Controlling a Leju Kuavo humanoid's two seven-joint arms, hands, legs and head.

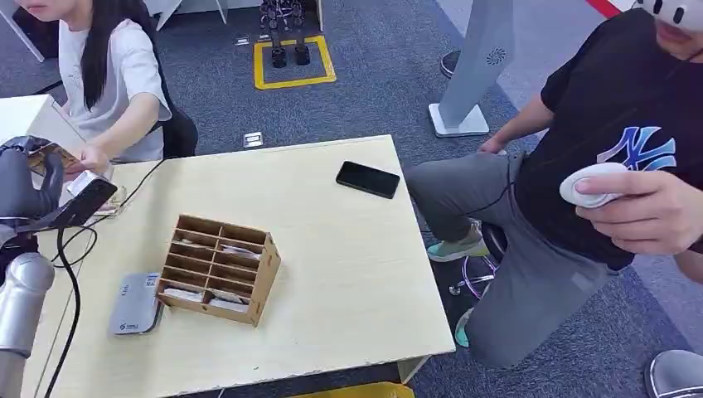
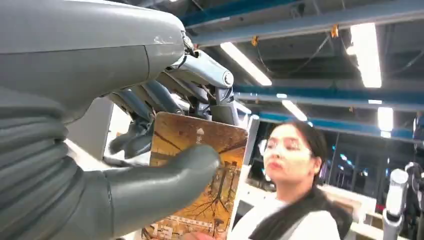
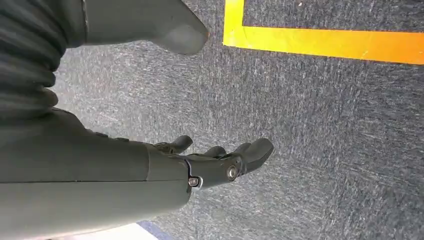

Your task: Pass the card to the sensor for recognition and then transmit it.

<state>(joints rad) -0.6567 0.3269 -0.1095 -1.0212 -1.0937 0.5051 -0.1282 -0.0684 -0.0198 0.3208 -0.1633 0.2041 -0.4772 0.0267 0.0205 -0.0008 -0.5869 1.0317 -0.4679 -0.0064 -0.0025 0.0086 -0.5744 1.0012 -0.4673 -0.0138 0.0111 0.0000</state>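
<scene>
My left hand (image 1: 25, 184) is raised over the table's far left corner. It pinches a brown picture card (image 2: 200, 175) between the thumb (image 2: 165, 185) and the dark fingers (image 2: 150, 125); a brown edge of the card (image 1: 48, 154) peeks above the hand in the head view. A person in a white shirt (image 1: 116, 75) sits just beyond, with a hand (image 1: 87, 162) reaching up to the card's far end. A grey flat card sensor (image 1: 135, 303) lies on the table to the left of the wooden organiser. My right hand (image 3: 220, 162) hangs over the carpet, fingers apart and empty.
A wooden organiser (image 1: 217, 267) with cards in its slots stands mid-table on the light tabletop (image 1: 348, 274). A black phone (image 1: 367, 179) lies at the far right. Cables (image 1: 70, 274) run along the left edge. A second person (image 1: 597, 166) sits at the right, holding a controller.
</scene>
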